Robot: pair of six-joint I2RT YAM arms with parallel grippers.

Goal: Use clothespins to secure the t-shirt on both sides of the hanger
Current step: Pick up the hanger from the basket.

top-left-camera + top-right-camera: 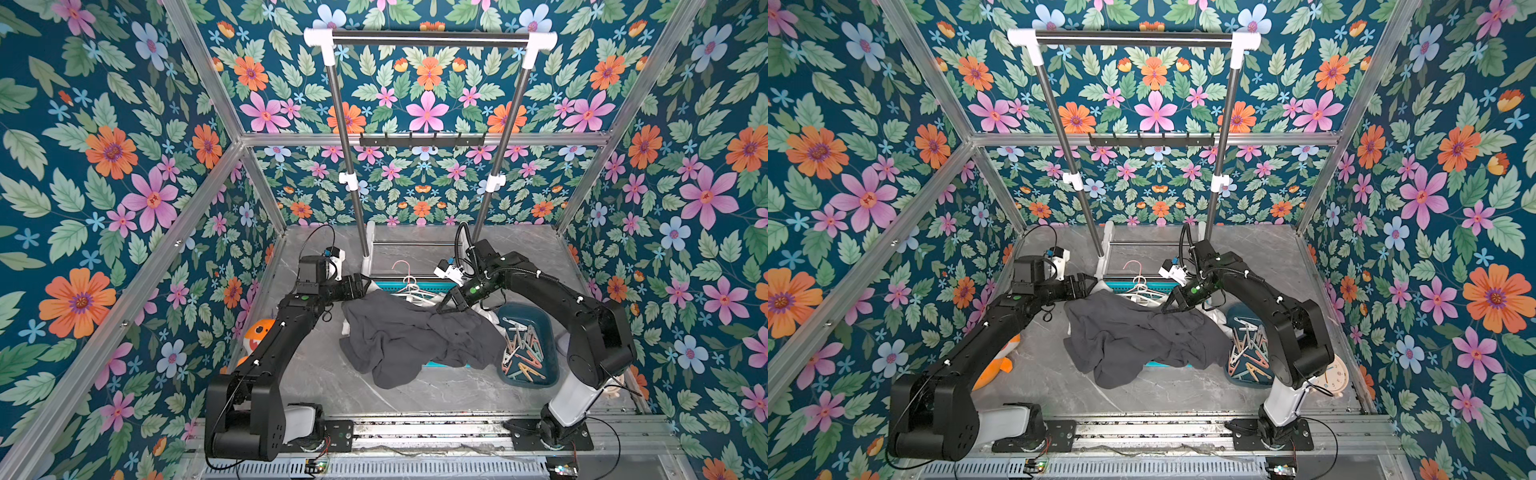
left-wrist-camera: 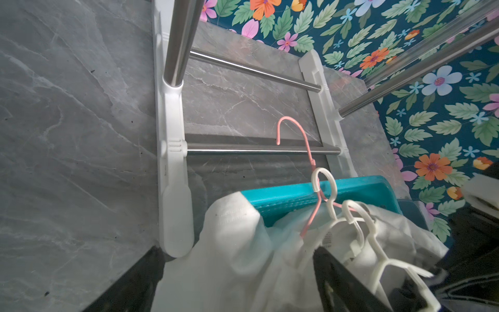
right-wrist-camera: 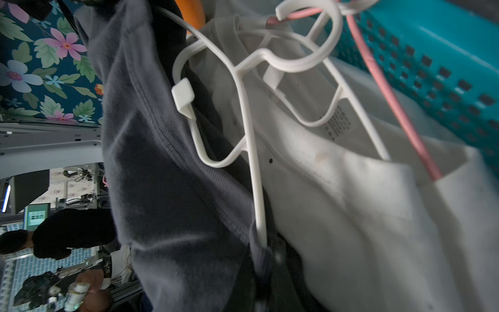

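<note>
1. The only writing is a small printed label (image 3: 336, 123) inside the white cloth garment (image 3: 351, 216). Its letters are too blurred to read.
2. The pastel plastic clothespins (image 1: 524, 349) lie heaped in a dark teal plastic tub (image 1: 544, 320) at the table's right side, just beside the right arm.
3. The crumpled dark grey t-shirt (image 1: 409, 338) overlaps the tub's rim and covers most of a turquoise perforated basket (image 1: 419, 286). White plastic hangers (image 1: 409, 291) and a pink wire hanger (image 1: 401, 266) stick out at the basket's back.
4. The left gripper (image 1: 1094, 284) hovers over the white garment with its fingers wide apart, holding nothing.
5. The right gripper (image 1: 441, 308) has its jaws together at the t-shirt's upper edge. In the right wrist view a white hanger's bar runs down to them, but blur hides whether it is pinched.
6. Bare grey marble-pattern tabletop (image 1: 316, 374) lies in front of and left of the t-shirt. A steel clothes rack with white joints (image 1: 430, 39) stands at the back.
7. An orange plush toy (image 1: 257, 332) is half hidden behind the left arm, and a round clock (image 1: 1336, 376) behind the right.
</note>
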